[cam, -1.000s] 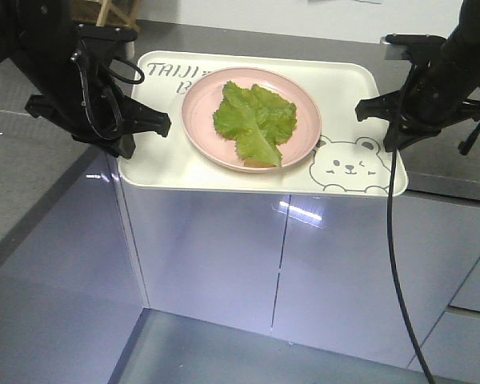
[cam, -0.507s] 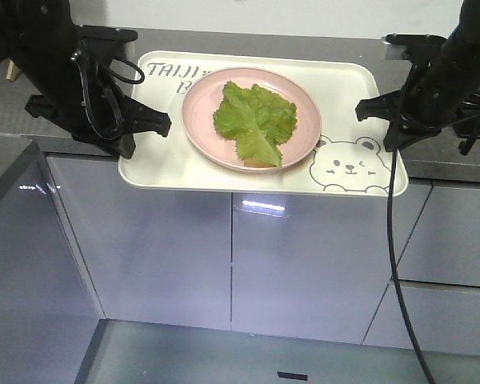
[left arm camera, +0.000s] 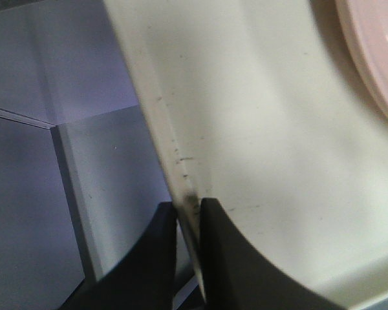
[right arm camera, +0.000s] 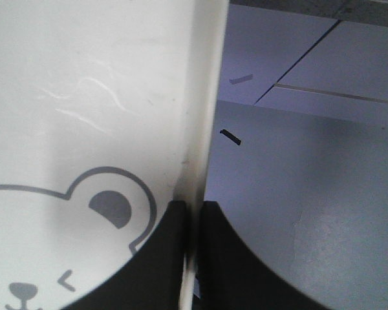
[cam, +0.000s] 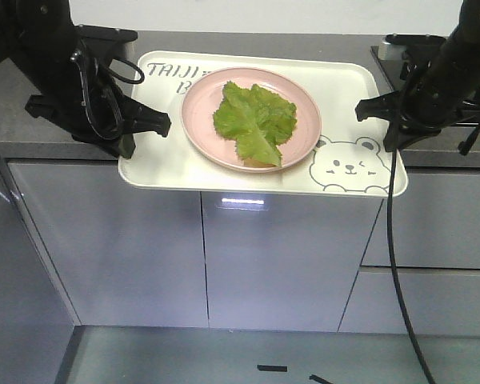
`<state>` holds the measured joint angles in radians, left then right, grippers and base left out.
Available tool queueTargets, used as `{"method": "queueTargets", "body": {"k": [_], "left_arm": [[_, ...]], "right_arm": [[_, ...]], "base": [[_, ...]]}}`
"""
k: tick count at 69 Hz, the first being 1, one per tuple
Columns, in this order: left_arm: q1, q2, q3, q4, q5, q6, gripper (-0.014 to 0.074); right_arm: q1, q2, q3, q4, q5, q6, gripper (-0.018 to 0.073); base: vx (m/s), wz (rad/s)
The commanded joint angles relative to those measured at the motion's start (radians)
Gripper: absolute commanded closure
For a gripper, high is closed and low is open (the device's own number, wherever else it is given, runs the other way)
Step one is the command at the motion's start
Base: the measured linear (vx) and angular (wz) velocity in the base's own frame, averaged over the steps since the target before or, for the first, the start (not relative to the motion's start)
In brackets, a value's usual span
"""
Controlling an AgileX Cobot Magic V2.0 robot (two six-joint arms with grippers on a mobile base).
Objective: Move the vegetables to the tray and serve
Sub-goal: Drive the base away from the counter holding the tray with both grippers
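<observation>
Cabinets (cam: 128, 240) slid left; jaws clamp tray (cam: 162, 170) rims; lettuce (cam: 254, 120) on plate (cam: 194, 112)

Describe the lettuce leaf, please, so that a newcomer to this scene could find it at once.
Look for the large cream tray with the bear face, held before the grey cabinets. A round pink plate sits on it, and the leaf lies on that plate, the only green, ruffled thing there.

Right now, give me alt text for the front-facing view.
A cream tray, clamped at its side rims by the jaws of the left arm and right arm, is held before grey cabinets. On it, a pink plate carries a lettuce leaf.
</observation>
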<state>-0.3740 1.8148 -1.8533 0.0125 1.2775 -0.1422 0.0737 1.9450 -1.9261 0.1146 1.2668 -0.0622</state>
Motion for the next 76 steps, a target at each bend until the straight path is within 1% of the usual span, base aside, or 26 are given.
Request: {"method": "queueTargets", "body": {"k": [1,51,76], "left_arm": [[-0.012,-0.058,-0.035,-0.030,-0.037,0.025,0.0602],[-0.012,-0.058,-0.035,-0.030,-0.036,0.024,0.0602],[-0.012,-0.058,-0.035,-0.030,-0.036,0.024,0.0602]], "right_arm": [[0.005,-0.063,-0.029,0.015,0.017,-0.029,0.0565],[0.005,-0.063,-0.029,0.015,0.017,-0.029,0.0565],[0.005,-0.063,-0.029,0.015,0.017,-0.029,0.0565]], "base": [[-0.03,-0.13],[-0.02,-0.13],[0.01,-0.03]]}}
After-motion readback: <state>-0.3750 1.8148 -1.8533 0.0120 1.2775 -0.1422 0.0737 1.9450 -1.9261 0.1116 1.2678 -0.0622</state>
